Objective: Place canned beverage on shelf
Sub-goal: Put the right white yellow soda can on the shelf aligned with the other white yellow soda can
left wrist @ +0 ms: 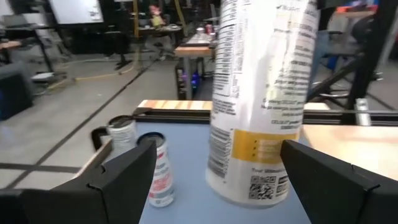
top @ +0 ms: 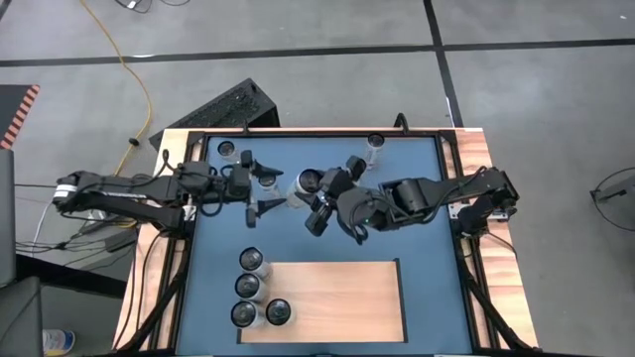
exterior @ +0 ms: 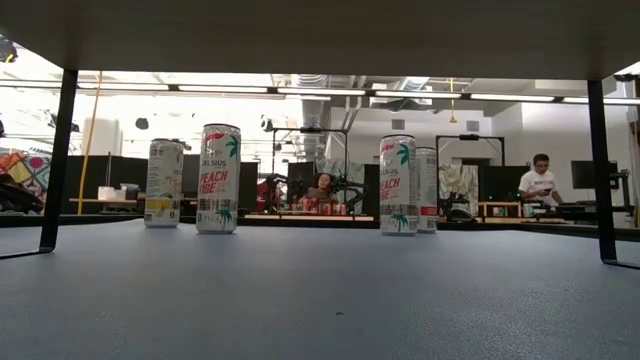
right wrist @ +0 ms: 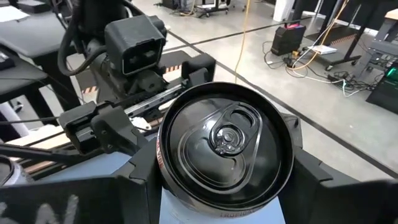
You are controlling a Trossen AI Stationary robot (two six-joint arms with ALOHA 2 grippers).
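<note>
A tall white-and-yellow beverage can hangs in the air over the blue table top, with my right gripper shut on it. Its black top fills the right wrist view. My left gripper is open and level, and faces the can from the table's left. Its two fingers stand on either side of the can's lower half, and no touch shows. The pale wooden shelf lies at the near side, and several cans stand on its left end. My right gripper pinches the can's side wall just under the top rim between its two fingers. It comes from the table's right, slanting slightly down. The can stays upright, and its bottom is clear of the blue table.
Several more cans stand on the blue top: two at the far left, and others at the far right. Black rails and wooden strips frame the table. A person sits far behind it.
</note>
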